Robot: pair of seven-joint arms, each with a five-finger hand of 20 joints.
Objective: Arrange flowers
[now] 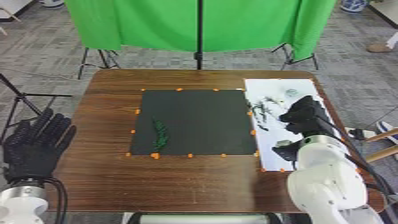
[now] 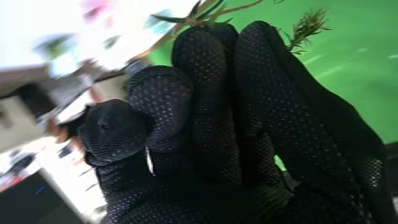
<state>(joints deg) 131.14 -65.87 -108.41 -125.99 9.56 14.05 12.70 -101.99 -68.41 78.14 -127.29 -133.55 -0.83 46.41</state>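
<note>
In the head view my right hand (image 1: pixel 305 117) is above the white sheet (image 1: pixel 277 87) on the table's right side. Thin green sprigs (image 1: pixel 264 108) show just left of its fingertips. The right wrist view has my right hand (image 2: pixel 209 105) with its fingers close together round a leafy stem (image 2: pixel 206 19) at the tips; a feathery sprig (image 2: pixel 308 29) sticks out beside them. What the thumb does is hidden. A green leafy sprig (image 1: pixel 160 135) lies lengthwise on the black mat (image 1: pixel 200 117), in its left part. My left hand (image 1: pixel 37 142) is open at the table's left edge.
Orange marks (image 1: pixel 179 89) line the mat's edges. The brown table (image 1: pixel 178 180) extends in front of the mat, and a green curtain (image 1: pixel 151 25) hangs on stands behind the table. A small pale item (image 1: pixel 291 92) is on the far part of the sheet.
</note>
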